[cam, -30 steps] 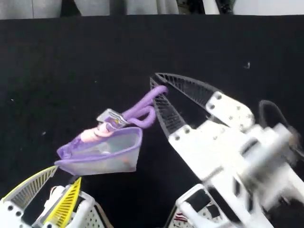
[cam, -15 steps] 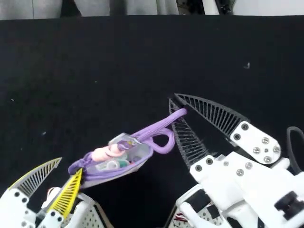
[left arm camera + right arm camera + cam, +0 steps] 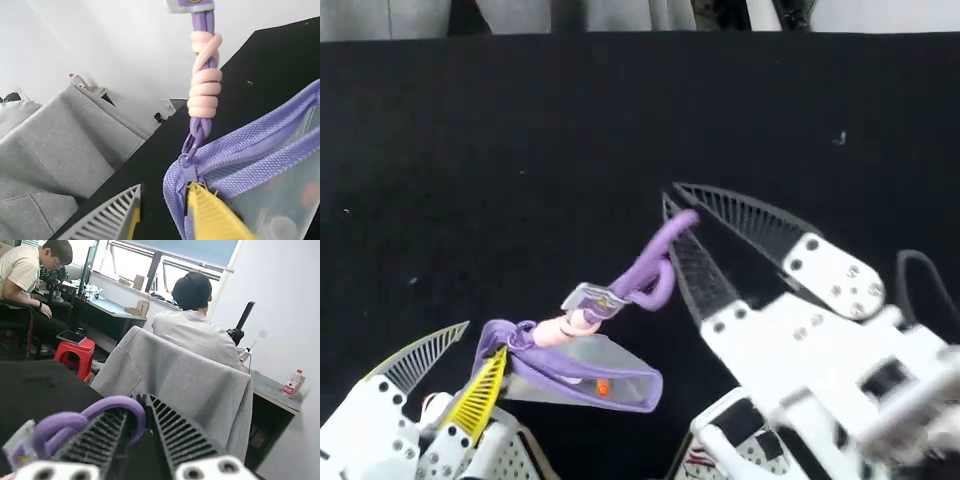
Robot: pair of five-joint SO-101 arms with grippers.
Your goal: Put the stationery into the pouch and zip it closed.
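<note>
Tension should run straight along the zip [image 3: 250,152]: the right gripper [image 3: 670,196], jaws pinching the purple cord loop [image 3: 650,270], ought to pull directly away from the left gripper [image 3: 483,338], whose spread jaws brace the clear purple-edged pouch [image 3: 585,365] hanging between them.

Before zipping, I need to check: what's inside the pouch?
Through the clear side of the pouch, one small orange item and blurred pale shapes show. The purple trim hides the rest.
</note>
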